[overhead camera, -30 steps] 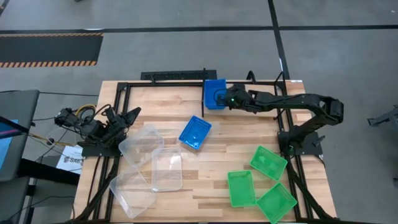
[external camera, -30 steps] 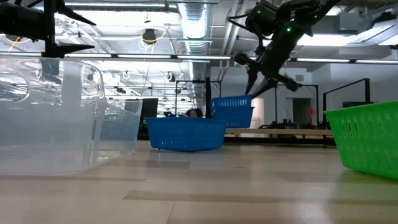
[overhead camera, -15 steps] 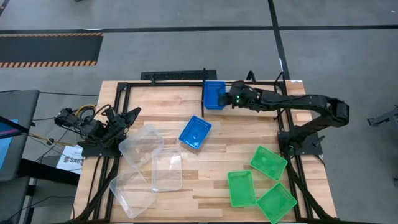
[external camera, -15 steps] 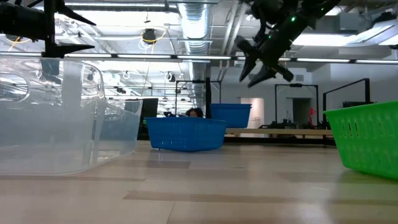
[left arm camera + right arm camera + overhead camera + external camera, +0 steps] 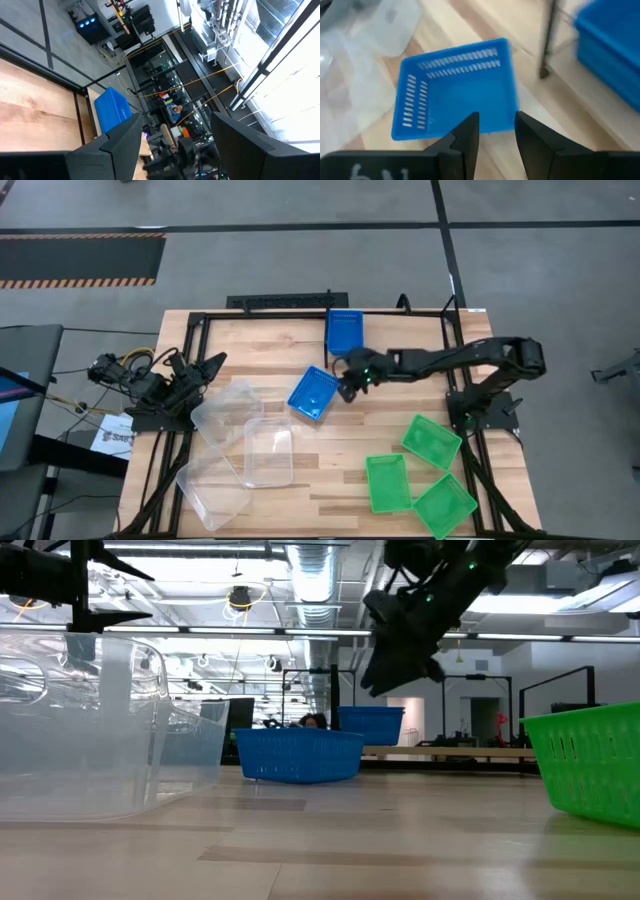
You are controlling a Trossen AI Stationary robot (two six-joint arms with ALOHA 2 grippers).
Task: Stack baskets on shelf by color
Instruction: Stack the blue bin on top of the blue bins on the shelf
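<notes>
My right gripper (image 5: 347, 383) (image 5: 380, 670) hangs open above the table, just right of a loose blue basket (image 5: 314, 393) (image 5: 455, 95) that rests flat on the planks. In its wrist view the fingers frame that basket's near rim. More blue (image 5: 345, 330) (image 5: 372, 725) sits on the shelf (image 5: 290, 330) at the far edge; I cannot tell whether it is one basket or a stack. My left gripper (image 5: 203, 370) (image 5: 172, 150) waits open at the table's left side.
Three clear baskets (image 5: 225, 410) (image 5: 268, 452) (image 5: 212, 490) overlap near the left front. Three green baskets (image 5: 431, 440) (image 5: 388, 482) (image 5: 444, 505) lie at the right front. A black rail post (image 5: 547, 40) stands between the loose blue basket and the shelf.
My right gripper stood at the shelf with a blue basket raised a little, and that basket came down onto the shelf. The gripper then rose clear and swung toward the near-left, ending beside the loose blue basket. The loose basket has stayed put.
</notes>
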